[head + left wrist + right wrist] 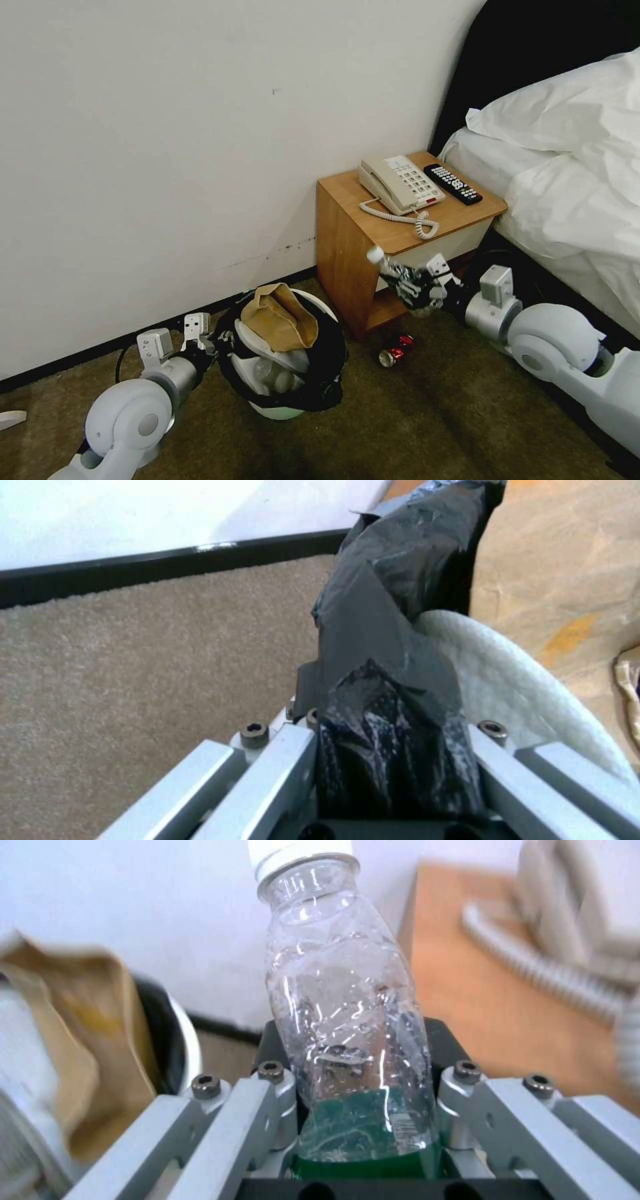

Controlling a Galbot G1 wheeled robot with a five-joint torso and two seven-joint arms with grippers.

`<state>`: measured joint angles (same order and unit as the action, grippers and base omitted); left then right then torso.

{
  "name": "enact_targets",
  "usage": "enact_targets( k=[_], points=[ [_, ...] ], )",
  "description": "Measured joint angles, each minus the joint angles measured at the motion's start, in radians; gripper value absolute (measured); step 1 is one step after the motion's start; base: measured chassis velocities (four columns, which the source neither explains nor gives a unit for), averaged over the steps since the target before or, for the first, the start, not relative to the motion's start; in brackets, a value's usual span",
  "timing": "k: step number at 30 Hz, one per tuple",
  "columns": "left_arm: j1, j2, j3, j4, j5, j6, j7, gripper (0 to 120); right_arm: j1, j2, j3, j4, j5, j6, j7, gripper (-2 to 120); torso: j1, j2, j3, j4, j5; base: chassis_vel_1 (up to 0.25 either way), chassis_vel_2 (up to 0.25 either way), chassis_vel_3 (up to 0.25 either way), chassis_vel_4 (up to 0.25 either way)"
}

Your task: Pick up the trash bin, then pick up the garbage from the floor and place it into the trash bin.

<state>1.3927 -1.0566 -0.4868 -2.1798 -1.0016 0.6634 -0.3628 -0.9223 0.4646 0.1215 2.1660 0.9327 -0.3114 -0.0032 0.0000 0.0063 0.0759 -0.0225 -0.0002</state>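
Holding: the left hand [212, 341] is clamped on the rim and black bag of the trash bin [283, 407], gripping it from the bin's left side near the wall.
Trash bin: white and round, lined with a crinkly black bag [393, 645], tilted toward the camera in the head view so its mouth shows; whether its base touches the carpet I cannot tell.
Bin contents: a brown paper bag [279, 319] sticks up out of the mouth, with white slippers [267, 352] and a clear plastic bottle [272, 375] packed under it.
Left wrist view: the bag is bunched between the hand's two fingers [267, 775], with the edge of a white slipper and the brown paper just beside it.
Right hand: the right hand [419, 285] is closed on a second bottle [393, 268], a clear crushed one with a white cap and a green label.
Bottle position: held in the air in front of the bedside counter [347, 233], cap pointing toward the bin, well to the right of the bin's mouth.
Right wrist view: the bottle [347, 1030] stands up between the fingers [260, 1100], which pinch it at the green label.
Floor: a crushed red can [396, 350] lies on the brown carpet [433, 413] between bin and counter, below the right hand.
Counter: a beige telephone [399, 183] with coiled cord and a black remote control [453, 183] lie on top.
Beyond: a bed [573, 180] with white bedding to the right.
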Motion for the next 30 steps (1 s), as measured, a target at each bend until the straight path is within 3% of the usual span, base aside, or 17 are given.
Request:
enact_targets(
  k=[12, 30],
  points=[
    [-0.025, -0.003, 0.019, 0.000, -0.054, 0.010, -0.043, 4, 0.008, 0.008, 0.022, 0.077, 0.057, 0.128, -0.021, 25, 0.000, 0.000, 0.000, 0.0001, 0.0002, 0.000, 0.000, 0.000, 0.000],
    [-0.027, -0.004, 0.021, -0.022, -0.070, 0.012, -0.053, 4, 0.039, 0.039, -0.015, 0.132, 0.129, 0.184, -0.085, 25, 0.000, 0.000, 0.000, 0.0001, 0.0002, 0.000, 0.000, 0.000, 0.000]
  ],
)
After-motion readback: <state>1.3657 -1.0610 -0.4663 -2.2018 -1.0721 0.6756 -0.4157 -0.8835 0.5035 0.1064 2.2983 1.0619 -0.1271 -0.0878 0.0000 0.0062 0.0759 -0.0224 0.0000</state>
